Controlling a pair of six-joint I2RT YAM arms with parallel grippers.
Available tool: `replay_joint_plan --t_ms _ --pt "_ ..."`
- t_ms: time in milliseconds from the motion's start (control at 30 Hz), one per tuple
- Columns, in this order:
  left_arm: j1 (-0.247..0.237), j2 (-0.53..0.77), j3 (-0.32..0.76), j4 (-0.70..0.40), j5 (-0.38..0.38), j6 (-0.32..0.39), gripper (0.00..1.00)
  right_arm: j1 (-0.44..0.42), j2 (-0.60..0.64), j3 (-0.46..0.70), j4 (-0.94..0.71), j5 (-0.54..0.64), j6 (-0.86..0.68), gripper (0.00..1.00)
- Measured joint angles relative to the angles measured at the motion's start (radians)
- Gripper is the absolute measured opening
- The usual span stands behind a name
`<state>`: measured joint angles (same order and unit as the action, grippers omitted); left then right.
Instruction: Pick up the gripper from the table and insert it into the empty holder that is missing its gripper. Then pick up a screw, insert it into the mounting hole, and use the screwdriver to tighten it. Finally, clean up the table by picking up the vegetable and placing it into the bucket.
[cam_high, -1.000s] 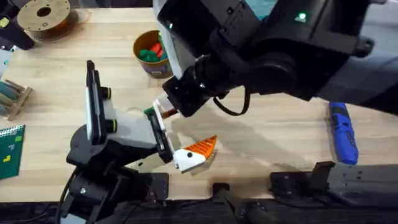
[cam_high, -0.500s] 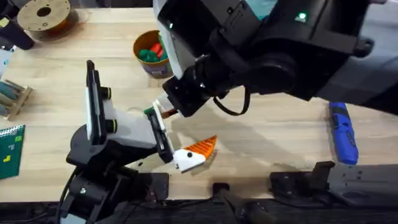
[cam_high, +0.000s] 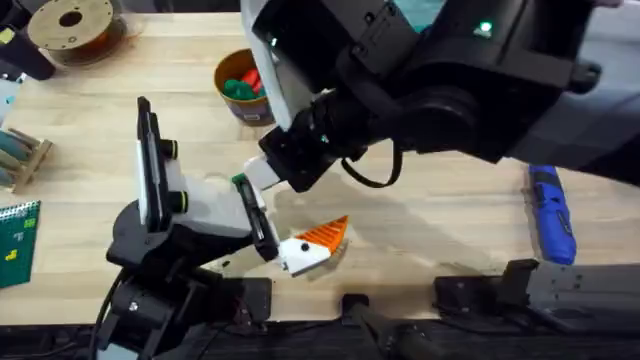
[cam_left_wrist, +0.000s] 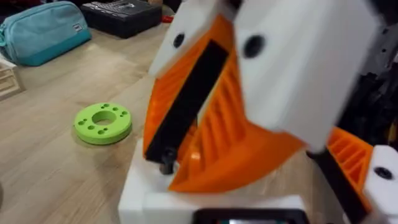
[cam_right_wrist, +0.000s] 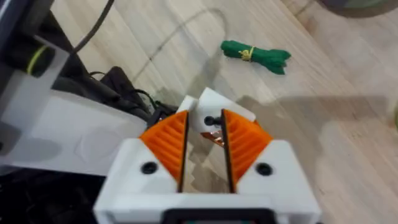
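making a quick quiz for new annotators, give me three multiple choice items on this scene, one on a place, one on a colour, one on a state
1. Where is the screwdriver?
A. in the bucket
B. flat on the table on the right arm's side
C. on the ring-shaped disc

2. What colour is the ring-shaped disc?
A. red
B. blue
C. bright green

3. What state is the leafy toy vegetable in?
A. lying loose on the table
B. dropped in the bucket
C. resting on the disc

Answers:
1 B: the blue screwdriver lies on the wooden table at the overhead view's right.
2 C: the disc shows bright green in the left wrist view.
3 A: the vegetable lies on bare wood, outside the bucket.
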<state>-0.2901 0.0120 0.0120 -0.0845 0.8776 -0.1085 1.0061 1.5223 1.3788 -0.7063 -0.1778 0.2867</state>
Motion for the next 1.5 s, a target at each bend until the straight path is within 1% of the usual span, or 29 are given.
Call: replay_joint_plan --t_ms 100,133,200,433,500,567,667,900,933,1200,1333,1500 --pt "0.001 0.000 0.000 0.000 -0.007 -0.001 0.987 0.002 -0.004 0.000 0.001 -0.003 -0.002 0.483" --pt "0.003 0.000 0.000 0.001 -0.009 0.000 0.987 0.000 -0.007 0.000 -0.001 -0.002 -0.002 0.540" --pt "0.004 0.000 0.000 0.002 -0.013 0.004 0.987 -0.001 -0.011 0.000 -0.009 0.003 -0.002 0.625" --pt "0.005 0.000 0.000 0.002 -0.018 0.008 0.987 -0.013 -0.011 0.000 -0.011 0.008 -0.002 0.726" --pt "0.005 0.000 0.000 0.002 -0.021 0.009 0.987 -0.023 -0.013 0.000 -0.013 0.005 -0.002 0.795" --pt "0.005 0.000 0.000 0.002 -0.021 0.011 0.987 -0.033 -0.019 0.000 -0.011 -0.003 -0.002 0.833" --pt "0.005 0.000 0.000 0.002 -0.022 0.014 0.987 -0.047 -0.043 0.000 -0.010 -0.008 -0.002 0.861" --pt "0.005 0.000 0.000 0.002 -0.022 0.015 0.987 -0.083 -0.105 0.000 -0.004 -0.012 -0.002 0.872" --pt "0.005 0.000 0.000 0.002 -0.022 0.015 0.987 -0.110 -0.110 0.000 -0.005 -0.015 -0.002 0.873" --pt "0.005 0.000 0.000 0.002 -0.022 0.015 0.987 -0.177 -0.112 0.000 -0.026 -0.019 -0.005 0.875" --pt "0.005 0.000 0.000 0.002 -0.022 0.015 0.987 -0.189 -0.134 0.000 -0.079 -0.025 -0.078 0.876" --pt "0.005 0.000 0.000 0.002 -0.022 0.015 0.987 -0.189 -0.210 0.000 -0.134 -0.026 -0.221 0.877"
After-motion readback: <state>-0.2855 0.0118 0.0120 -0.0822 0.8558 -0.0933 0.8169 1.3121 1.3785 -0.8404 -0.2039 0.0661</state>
